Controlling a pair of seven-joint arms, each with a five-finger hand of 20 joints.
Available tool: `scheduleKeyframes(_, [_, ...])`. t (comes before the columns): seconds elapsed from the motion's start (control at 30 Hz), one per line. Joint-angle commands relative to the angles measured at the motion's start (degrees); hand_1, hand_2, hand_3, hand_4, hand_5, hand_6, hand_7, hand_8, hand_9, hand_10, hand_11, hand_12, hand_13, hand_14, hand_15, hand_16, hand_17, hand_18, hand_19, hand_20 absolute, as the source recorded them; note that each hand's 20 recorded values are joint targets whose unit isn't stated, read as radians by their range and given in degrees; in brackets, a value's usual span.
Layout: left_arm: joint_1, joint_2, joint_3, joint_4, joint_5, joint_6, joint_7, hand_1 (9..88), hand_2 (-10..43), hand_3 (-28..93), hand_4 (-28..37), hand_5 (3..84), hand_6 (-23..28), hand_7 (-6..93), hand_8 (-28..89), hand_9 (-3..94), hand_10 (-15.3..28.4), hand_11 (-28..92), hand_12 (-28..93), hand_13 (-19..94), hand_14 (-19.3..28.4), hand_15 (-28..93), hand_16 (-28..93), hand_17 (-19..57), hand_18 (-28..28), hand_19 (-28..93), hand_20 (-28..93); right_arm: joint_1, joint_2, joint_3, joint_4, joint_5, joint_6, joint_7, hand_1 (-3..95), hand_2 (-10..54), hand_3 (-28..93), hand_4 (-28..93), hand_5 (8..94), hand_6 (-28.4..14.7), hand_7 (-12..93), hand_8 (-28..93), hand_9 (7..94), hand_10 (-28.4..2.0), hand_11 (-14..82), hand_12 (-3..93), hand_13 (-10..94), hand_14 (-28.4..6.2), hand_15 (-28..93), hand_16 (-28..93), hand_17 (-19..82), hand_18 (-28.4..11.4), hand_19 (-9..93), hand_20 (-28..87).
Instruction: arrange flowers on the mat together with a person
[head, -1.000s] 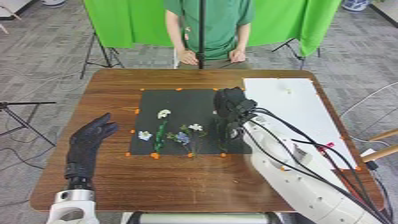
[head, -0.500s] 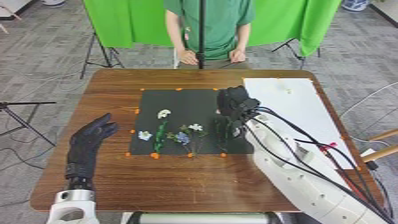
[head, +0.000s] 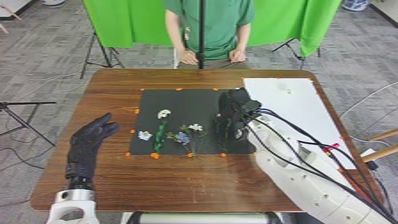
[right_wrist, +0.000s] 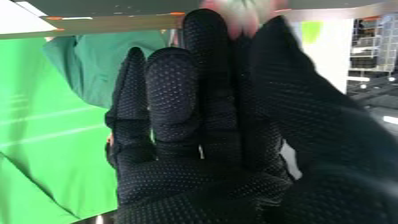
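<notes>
Flower (right_wrist: 242, 14) on the mat's (head: 178, 100) right side, its stem (head: 223, 134) seeming to run near to far; the left hand (head: 86, 142), near left, is well apart from it, fingers relaxed and empty. The laid flowers (head: 183, 137) are left of that stem, so setting it down likely turns on keeping it just right of them. The right hand (head: 232, 103) is the nearer one, fingers fairly straight, thumb drawn in, apparently pinching the flower at the tips

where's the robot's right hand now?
Head view: right hand is over the right part of the dark mat, beside the white sheet.
</notes>
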Motion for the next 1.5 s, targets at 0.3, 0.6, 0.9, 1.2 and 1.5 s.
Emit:
scheduleKeyframes(0.3, [0.6,-0.32,0.1,0.34,-0.03,-0.23,-0.09,28.0,-9.5,68,-20.8,48.3,4.8,11.5,-7,49.9,13.6,20,15,43,16.1,19,0,12.7,10.8,8,20,-3.6,3.6,8.3,-12.4,5.3,-0.6,0.1,45.5,-9.5,71,-24,66.7,3.7,19,-6,69.6,-13.4,21.9,25.7,61,-12.6,65,33,23,-19.7,54,46])
scheduleKeyframes(0.6, [0.9,-0.49,0.01,0.19,0.13,-0.34,0.05,28.0,-9.5,68,-20.8,48.3,4.8,11.5,-7,49.9,13.6,20,15,43,16.2,19,0,12.7,10.8,8,19,-23.8,0.3,34.7,-29.1,46.3,2.4,-11.4,29.5,-6.4,70,-18,67.4,1.2,19,-11,68.8,-15.6,20.7,25.3,59,-14.2,51,29,21,-19.4,51,44])
scheduleKeyframes(0.9, [1.7,-0.3,-0.64,-0.57,0.02,-0.3,0.51,28.0,-9.5,68,-20.9,48.3,4.8,11.6,-7,49.9,13.6,20,15,43,16.3,19,0,12.7,10.8,8,19,-49.7,-12.4,58.4,-33.0,82.0,-21.9,-22.5,15.7,2.1,70,-16,50.3,-2.0,7,-7,49.2,-16.9,6.1,19.4,41,-15.7,12,29,18,-18.4,23,33])
scheduleKeyframes(1.2, [2.1,-0.65,-0.75,-0.71,0.54,-0.72,0.46,28.0,-9.5,68,-20.8,48.3,4.8,11.7,-7,50.0,13.7,20,15,43,16.2,19,0,12.7,10.8,8,20,-60.1,-17.3,55.8,-33.2,83.7,-16.2,-24.8,4.6,3.8,74,-18,33.1,-0.1,3,-6,35.6,-13.4,2.7,11.8,28,-12.4,6,16,16,-17.0,5,25])
scheduleKeyframes(1.5, [1.6,-0.34,-0.62,-0.5,0.51,-0.66,0.51,28.1,-9.5,68,-20.9,48.3,4.8,11.6,-7,50.0,13.7,20,15,43,16.2,19,0,12.7,10.8,8,20,-59.7,-17.6,54.5,-33.1,85.8,-12.2,-25.7,4.2,4.1,75,-18,34.9,-0.5,4,-6,36.7,-14.2,3.3,11.7,29,-12.5,7,15,17,-16.7,5,25])
